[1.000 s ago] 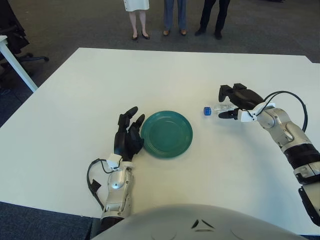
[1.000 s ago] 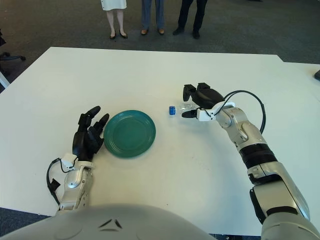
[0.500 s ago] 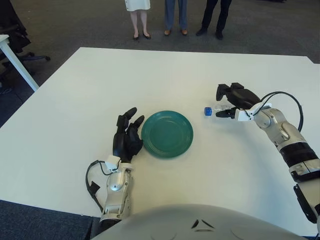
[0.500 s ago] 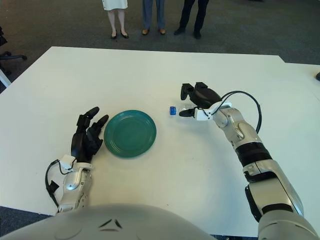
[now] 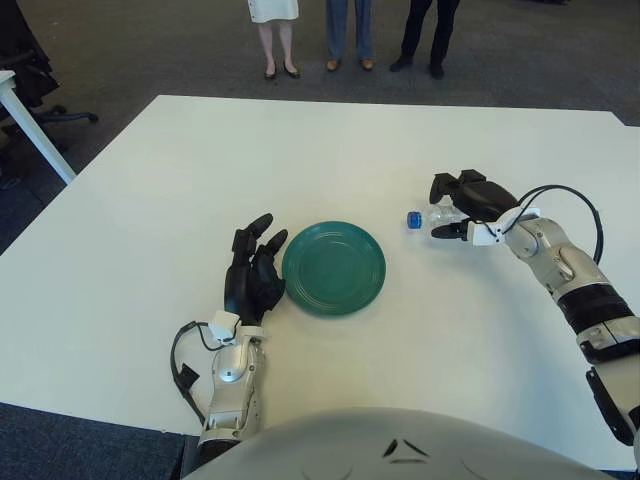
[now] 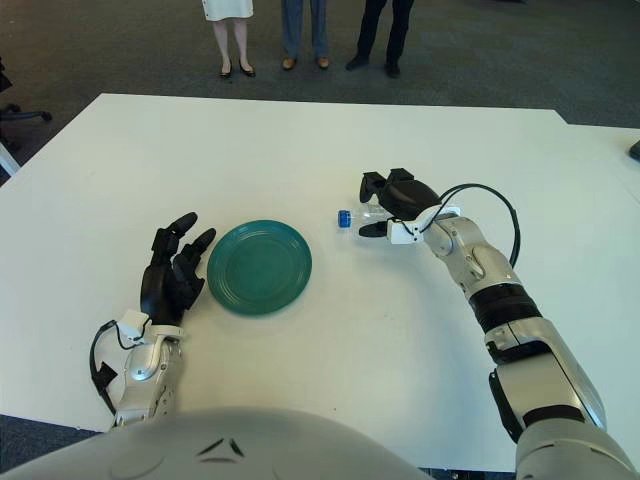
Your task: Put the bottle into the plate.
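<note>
A small clear bottle (image 5: pixel 436 214) with a blue cap (image 5: pixel 414 220) lies on its side on the white table, cap pointing left, just right of the green plate (image 5: pixel 333 267). My right hand (image 5: pixel 447 208) reaches over the bottle's body. Its fingers arch over the far side and the thumb sits on the near side, spread and not clamped on it. My left hand (image 5: pixel 254 272) is held just above the table with its fingers spread, at the plate's left rim.
The white table (image 5: pixel 300 150) stretches far behind the plate. Three people stand on the carpet beyond its far edge (image 5: pixel 340 35). Another table's leg (image 5: pixel 35 130) and an office chair are at the far left.
My right hand has slid a little to the left along the bottle, toward its cap. The bottle, the plate and my left hand have stayed about where they were.
</note>
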Action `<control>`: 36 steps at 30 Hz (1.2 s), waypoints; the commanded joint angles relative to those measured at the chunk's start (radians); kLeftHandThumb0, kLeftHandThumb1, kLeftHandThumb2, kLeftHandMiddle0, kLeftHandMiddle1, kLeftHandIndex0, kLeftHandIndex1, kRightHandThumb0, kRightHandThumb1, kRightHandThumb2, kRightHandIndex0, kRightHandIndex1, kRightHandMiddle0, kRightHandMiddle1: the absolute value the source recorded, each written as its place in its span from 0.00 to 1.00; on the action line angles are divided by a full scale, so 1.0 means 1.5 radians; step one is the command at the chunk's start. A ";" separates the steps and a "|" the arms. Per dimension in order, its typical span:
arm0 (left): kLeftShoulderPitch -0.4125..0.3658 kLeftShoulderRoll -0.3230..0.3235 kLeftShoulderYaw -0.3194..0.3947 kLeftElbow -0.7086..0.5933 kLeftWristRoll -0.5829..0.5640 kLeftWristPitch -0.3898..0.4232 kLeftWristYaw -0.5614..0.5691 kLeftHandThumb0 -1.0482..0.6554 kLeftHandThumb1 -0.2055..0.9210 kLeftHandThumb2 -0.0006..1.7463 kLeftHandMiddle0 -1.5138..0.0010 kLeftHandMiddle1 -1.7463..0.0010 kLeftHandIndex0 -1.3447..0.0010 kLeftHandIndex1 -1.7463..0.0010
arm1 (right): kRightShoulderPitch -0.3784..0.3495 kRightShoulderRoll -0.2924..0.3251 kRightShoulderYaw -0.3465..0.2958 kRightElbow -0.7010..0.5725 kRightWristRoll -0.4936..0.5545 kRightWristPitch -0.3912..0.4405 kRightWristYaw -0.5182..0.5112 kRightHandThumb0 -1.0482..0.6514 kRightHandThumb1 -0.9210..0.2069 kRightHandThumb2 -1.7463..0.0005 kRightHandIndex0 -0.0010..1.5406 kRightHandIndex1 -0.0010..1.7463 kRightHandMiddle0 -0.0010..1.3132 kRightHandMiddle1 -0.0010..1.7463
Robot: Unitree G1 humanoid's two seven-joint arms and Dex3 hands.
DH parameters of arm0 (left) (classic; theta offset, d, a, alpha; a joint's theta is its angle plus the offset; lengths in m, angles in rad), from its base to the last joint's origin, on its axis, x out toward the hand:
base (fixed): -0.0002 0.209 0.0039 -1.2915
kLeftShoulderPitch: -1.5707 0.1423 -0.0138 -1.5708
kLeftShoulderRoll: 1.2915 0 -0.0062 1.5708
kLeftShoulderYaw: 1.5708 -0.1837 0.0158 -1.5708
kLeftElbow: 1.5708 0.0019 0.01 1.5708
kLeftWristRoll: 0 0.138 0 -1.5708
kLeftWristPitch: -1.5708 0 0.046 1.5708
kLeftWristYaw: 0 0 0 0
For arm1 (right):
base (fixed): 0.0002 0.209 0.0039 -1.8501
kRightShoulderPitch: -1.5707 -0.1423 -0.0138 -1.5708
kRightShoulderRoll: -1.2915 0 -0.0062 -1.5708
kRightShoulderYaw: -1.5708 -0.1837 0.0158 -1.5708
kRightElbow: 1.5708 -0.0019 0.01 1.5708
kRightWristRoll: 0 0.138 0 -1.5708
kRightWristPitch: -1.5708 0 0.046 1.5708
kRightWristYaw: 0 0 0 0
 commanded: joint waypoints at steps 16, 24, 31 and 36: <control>0.032 -0.002 -0.006 -0.063 -0.003 0.030 -0.016 0.16 1.00 0.49 0.67 0.83 0.86 0.46 | -0.014 -0.030 0.041 -0.007 -0.074 0.033 0.021 0.00 0.00 0.65 0.13 0.01 0.00 0.33; 0.051 -0.004 -0.012 -0.103 -0.003 0.061 -0.011 0.17 1.00 0.49 0.67 0.86 0.86 0.47 | -0.029 -0.060 0.071 -0.001 -0.109 -0.012 0.025 0.00 0.00 0.57 0.07 0.00 0.00 0.17; 0.069 -0.004 -0.017 -0.134 0.008 0.076 -0.007 0.17 1.00 0.51 0.66 0.89 0.85 0.48 | -0.027 -0.073 0.069 -0.001 -0.098 -0.035 0.033 0.00 0.00 0.54 0.07 0.00 0.00 0.14; 0.083 -0.007 -0.023 -0.159 0.016 0.089 -0.003 0.18 1.00 0.53 0.65 0.90 0.86 0.48 | -0.029 -0.083 0.066 0.017 -0.081 -0.063 0.045 0.00 0.00 0.54 0.08 0.00 0.00 0.27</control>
